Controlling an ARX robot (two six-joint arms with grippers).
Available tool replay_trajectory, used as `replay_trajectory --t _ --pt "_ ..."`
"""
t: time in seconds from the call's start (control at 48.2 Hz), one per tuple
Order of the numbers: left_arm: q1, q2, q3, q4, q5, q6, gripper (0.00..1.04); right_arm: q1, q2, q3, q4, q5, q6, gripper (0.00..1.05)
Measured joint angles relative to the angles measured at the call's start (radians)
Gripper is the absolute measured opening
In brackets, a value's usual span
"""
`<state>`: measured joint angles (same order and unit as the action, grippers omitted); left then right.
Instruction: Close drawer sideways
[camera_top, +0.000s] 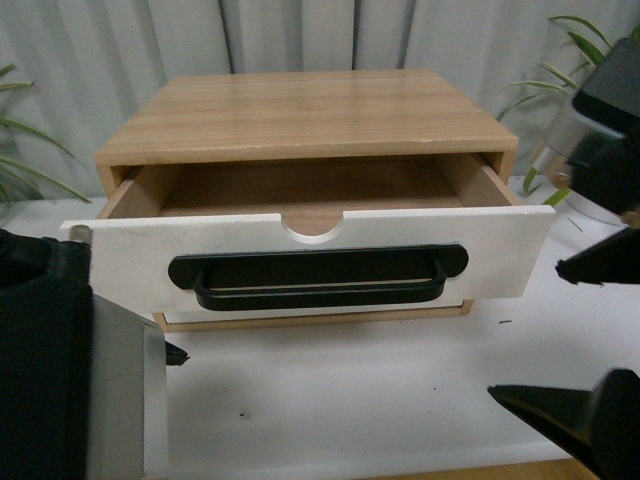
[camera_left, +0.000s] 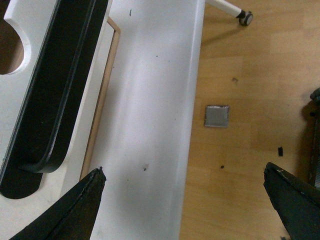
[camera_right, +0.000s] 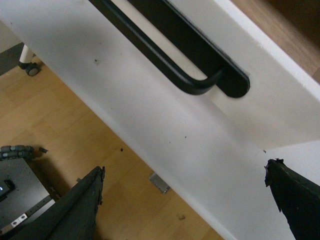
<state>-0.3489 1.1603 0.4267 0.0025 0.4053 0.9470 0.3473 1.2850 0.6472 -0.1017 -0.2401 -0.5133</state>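
Note:
The drawer (camera_top: 500, 255) is pulled out of a wooden cabinet (camera_top: 300, 115) on a white table. Its white front has a long black bar handle (camera_top: 318, 280) and a half-round notch (camera_top: 314, 228) in the top edge. Its inside looks empty. My left gripper (camera_left: 184, 187) is open, near the front's left end, over the table's front edge; the handle (camera_left: 55, 95) shows beside it. My right gripper (camera_right: 184, 186) is open, in front of the drawer's right end; the handle (camera_right: 165, 62) shows there too. Neither gripper touches the drawer.
The white table (camera_top: 330, 400) runs in front of the cabinet. Green plants (camera_top: 20, 170) stand at the back left and at the back right (camera_top: 560, 60). Wooden floor (camera_left: 250, 100) lies below the table edge, with a small metal plate (camera_left: 217, 116) and a caster wheel (camera_left: 245, 18).

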Motion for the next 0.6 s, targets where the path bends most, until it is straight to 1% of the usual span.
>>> replay_trajectory --t 0.394,0.601 --pt "0.025 0.183 0.084 0.157 -0.047 0.031 0.98 0.027 0.175 0.127 0.022 0.0 -0.038 0.98" --pt "0.047 0.262 0.144 0.19 -0.073 0.032 0.98 0.032 0.254 0.205 0.009 0.006 -0.05 0.98"
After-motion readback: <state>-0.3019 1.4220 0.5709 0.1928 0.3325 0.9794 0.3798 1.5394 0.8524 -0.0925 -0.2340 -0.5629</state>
